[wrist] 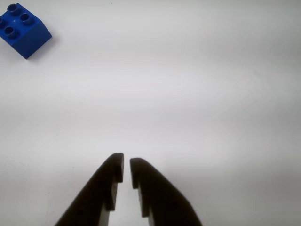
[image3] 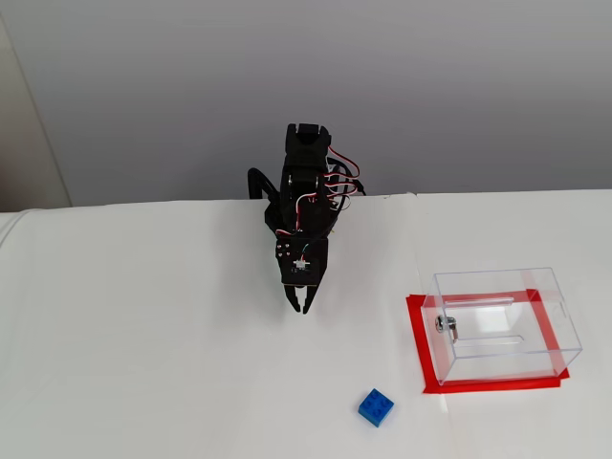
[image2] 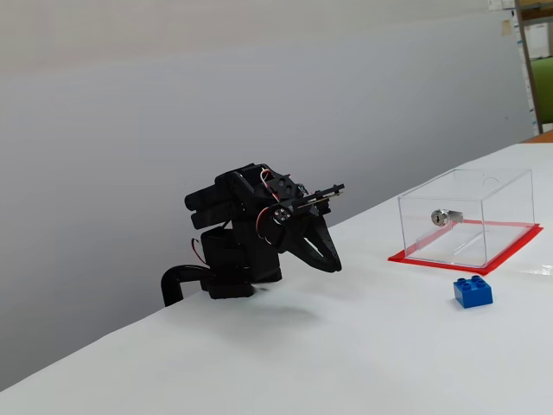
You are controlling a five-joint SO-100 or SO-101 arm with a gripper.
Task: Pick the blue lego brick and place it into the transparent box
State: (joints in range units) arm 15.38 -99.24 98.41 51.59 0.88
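Wrist view: our gripper [wrist: 126,165] nearly closed, empty; brick [wrist: 23,29] far ahead-left (risk: we knock it aside unless opened first).

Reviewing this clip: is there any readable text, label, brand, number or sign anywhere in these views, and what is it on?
None can be read in any view.
Blue lego brick: plain studs, no lettering visible.
Transparent box: no label; its silver lock is too small to show any marking.
Pincer and arm: black, no visible print.
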